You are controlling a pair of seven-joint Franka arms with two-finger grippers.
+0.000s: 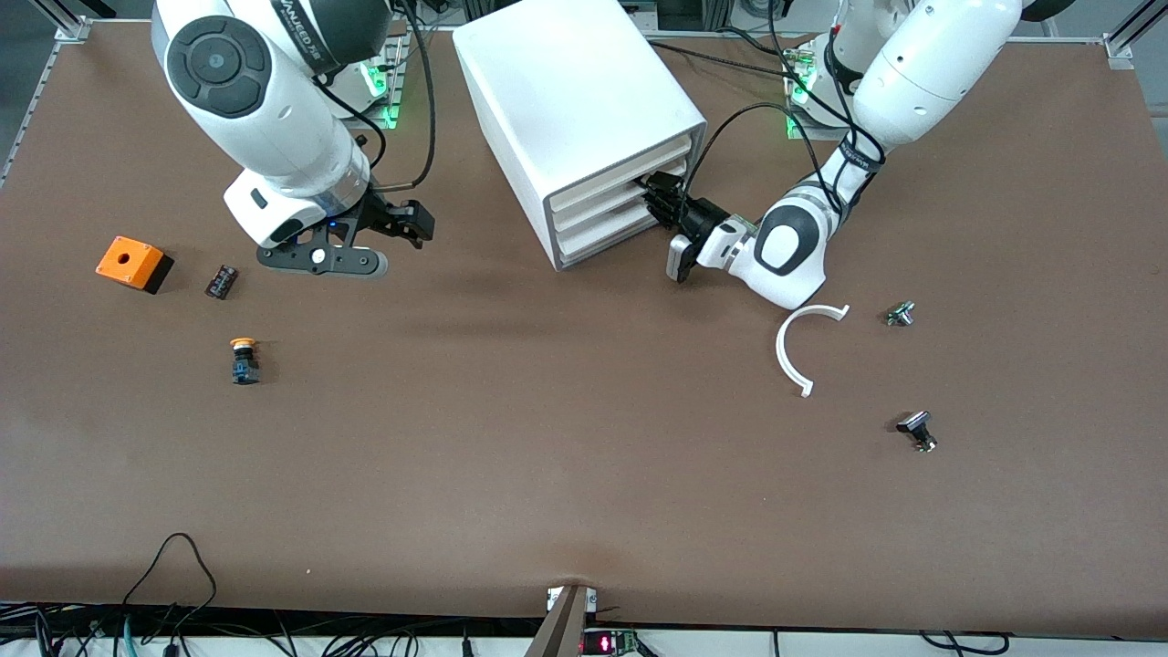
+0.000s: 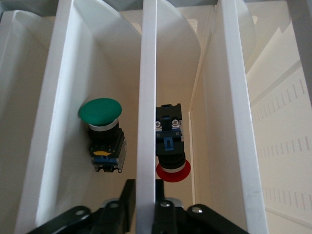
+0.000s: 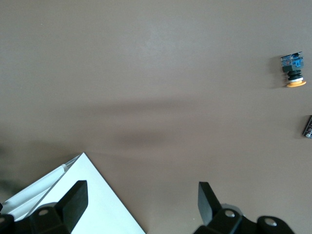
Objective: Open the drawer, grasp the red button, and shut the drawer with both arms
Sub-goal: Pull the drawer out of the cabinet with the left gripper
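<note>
This place is a robotics laboratory, not a home or a shop. Two big white industrial arms, the left arm (image 1: 903, 82) and the right arm (image 1: 265, 100), stand at one long edge of a wide bench (image 1: 584, 438) covered with a plain brown mat. Aluminium frame profiles (image 1: 64, 23) show at the corners, and green status lights (image 1: 379, 87) glow near the arm bases. Many black cables (image 1: 173, 584) hang along the edge nearest the front camera, beside a small electronic board with a red display (image 1: 607, 641). On the mat lie only test pieces: a white drawer cabinet (image 1: 584, 119), industrial push buttons (image 1: 244, 360), a white curved piece and an orange switch box (image 1: 132, 262).
</note>
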